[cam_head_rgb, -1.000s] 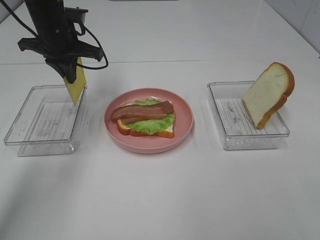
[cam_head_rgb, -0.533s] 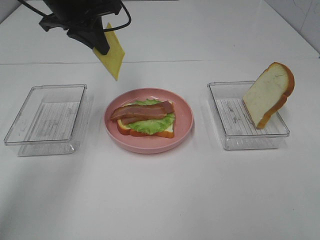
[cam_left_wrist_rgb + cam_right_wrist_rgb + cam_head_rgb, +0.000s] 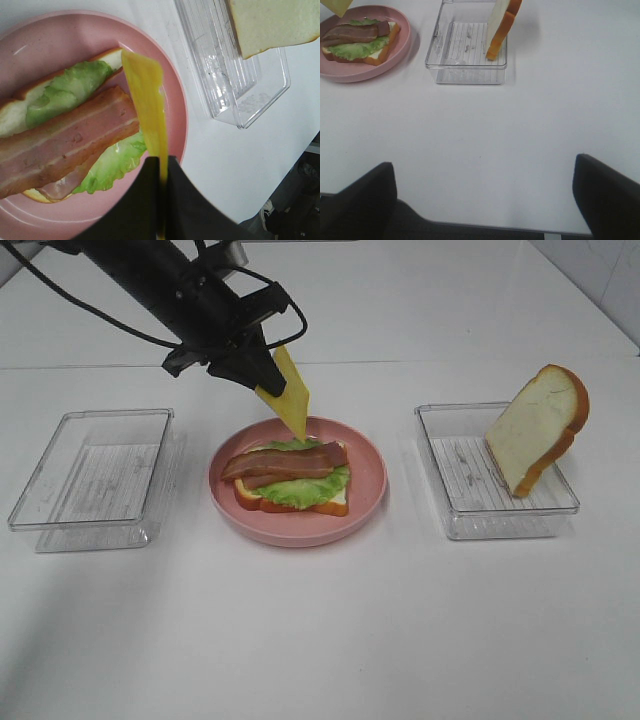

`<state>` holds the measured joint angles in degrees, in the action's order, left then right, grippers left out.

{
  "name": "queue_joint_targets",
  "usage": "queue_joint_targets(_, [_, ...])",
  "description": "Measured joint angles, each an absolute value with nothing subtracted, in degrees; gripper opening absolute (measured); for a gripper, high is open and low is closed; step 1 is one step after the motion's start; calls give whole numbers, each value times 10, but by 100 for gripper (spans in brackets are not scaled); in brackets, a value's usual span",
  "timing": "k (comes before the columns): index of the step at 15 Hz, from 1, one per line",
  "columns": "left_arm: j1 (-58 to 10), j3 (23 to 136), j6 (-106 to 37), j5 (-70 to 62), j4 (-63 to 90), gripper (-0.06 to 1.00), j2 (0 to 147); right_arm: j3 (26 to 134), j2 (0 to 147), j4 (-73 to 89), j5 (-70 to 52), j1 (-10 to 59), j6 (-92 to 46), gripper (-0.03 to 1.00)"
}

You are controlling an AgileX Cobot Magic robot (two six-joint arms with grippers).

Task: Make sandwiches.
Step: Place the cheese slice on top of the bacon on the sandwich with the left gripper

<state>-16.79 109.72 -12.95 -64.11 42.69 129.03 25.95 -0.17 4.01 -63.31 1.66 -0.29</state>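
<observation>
Sandwich stack lies half-built on the pink plate: a bread slice at the bottom, green lettuce over it, bacon strips across the top; the cheese square is not yet on it, hanging tilted, corner down, above the plate's far rim, pinched by its upper edge in the left gripper, whose jaws are clamped tight on it; from the high camera the lowest corner seems just clear of the lettuce, though I cannot tell for sure that it is not touching; the step in hand, I judge, is bringing the cheese to the stack; the next move calls for carrying it over the bacon, laying it flatter, then letting go so it lands square on the bread; the right gripper hangs with fingers wide apart and nothing between them above bare table, near the clear tray where the second bread slice leans on edge, well apart from the plate; that slice would likely go on last.
</observation>
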Motion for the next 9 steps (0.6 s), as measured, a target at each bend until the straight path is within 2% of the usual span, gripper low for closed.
queue_joint_targets(5, [-171,1097,-129,-634,443,0,1314,260,-2,40,-633,17,-3,92])
queue_joint_targets(9, [-201,1097,-129,-623,447,0,1345,260,-2,40,-633,17,-3,92])
